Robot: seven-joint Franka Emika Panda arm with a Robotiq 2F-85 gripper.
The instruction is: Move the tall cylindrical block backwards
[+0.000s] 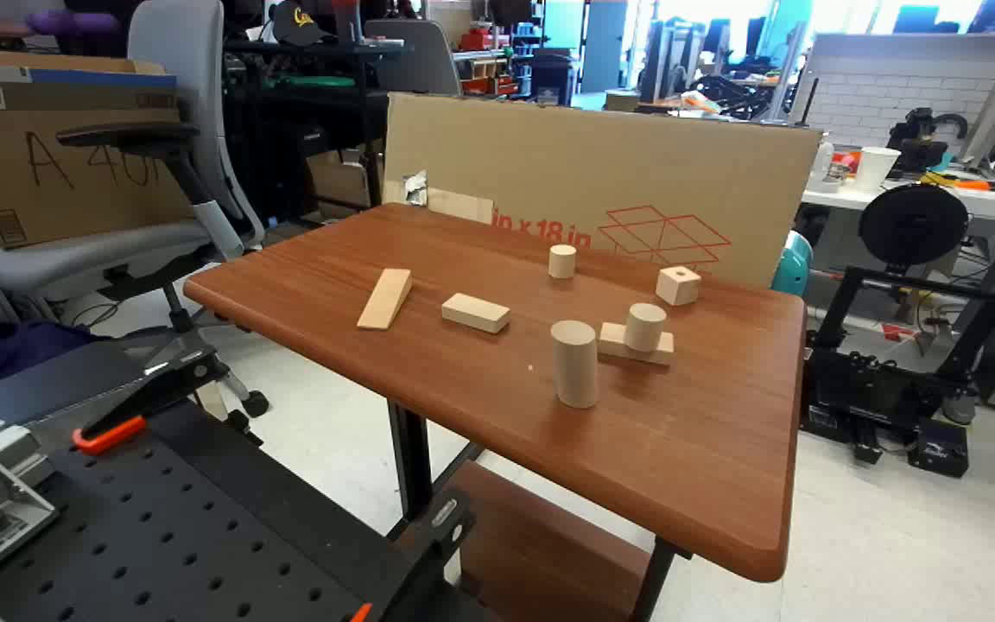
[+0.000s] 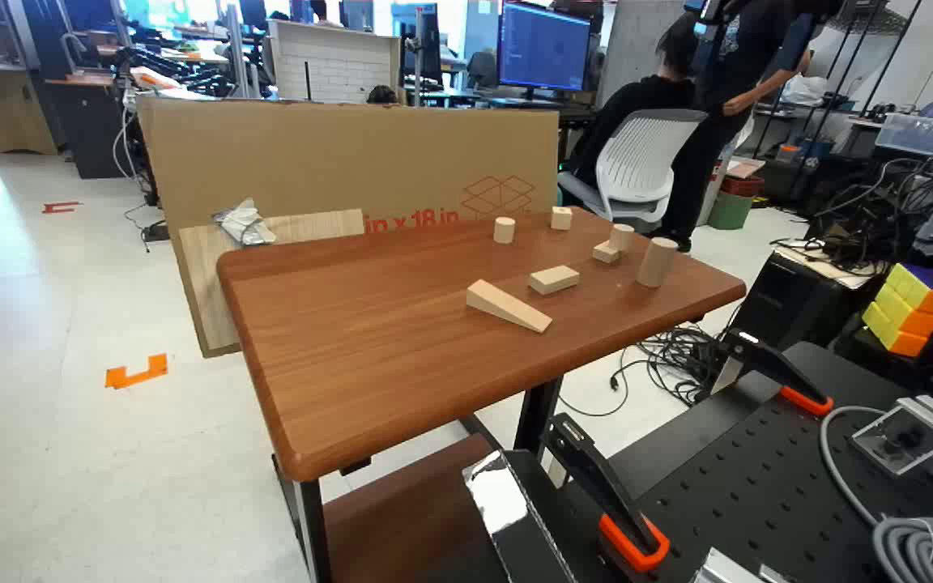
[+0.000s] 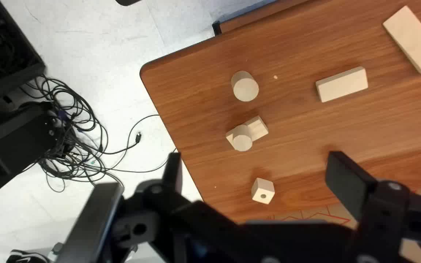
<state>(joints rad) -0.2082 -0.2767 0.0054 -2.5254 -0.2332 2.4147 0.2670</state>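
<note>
Okay: gripper point(image 3: 256, 166) fingers wide apart. Tall wooden cylinder point(image 1: 575, 367) upright near long edge of tabletop point(image 1: 696, 458), exact clearance hard to judge; wide gap between it and rectangular block point(image 1: 475, 313) by wedge point(image 1: 385, 300).

Wht flr point(image 1: 903, 536), gry chair point(image 1: 191, 78), brt bkgd windows point(image 1: 860, 14).
</note>
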